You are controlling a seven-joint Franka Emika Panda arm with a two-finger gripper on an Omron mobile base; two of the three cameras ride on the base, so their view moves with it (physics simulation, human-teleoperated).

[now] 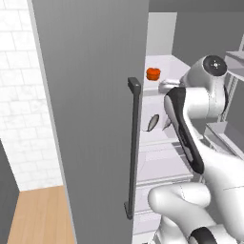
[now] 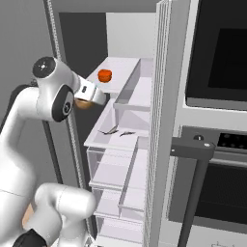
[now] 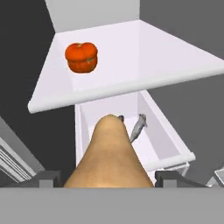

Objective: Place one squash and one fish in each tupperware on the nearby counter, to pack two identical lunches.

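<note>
My gripper reaches into the open fridge and is shut on a tan pear-shaped squash, which fills the gap between its fingertips; the squash's tan end shows under the hand. A squat orange squash sits on the white upper shelf, ahead of the gripper. On the shelf below lie two grey fish. One fish shows plainly, and the held squash half hides the other. The tupperware is out of view.
The grey fridge door stands open at the left with its dark handle. A wall oven is to the right, and the fridge's right door has a dark bar handle. Clear drawers stack below. A light wooden surface lies low left.
</note>
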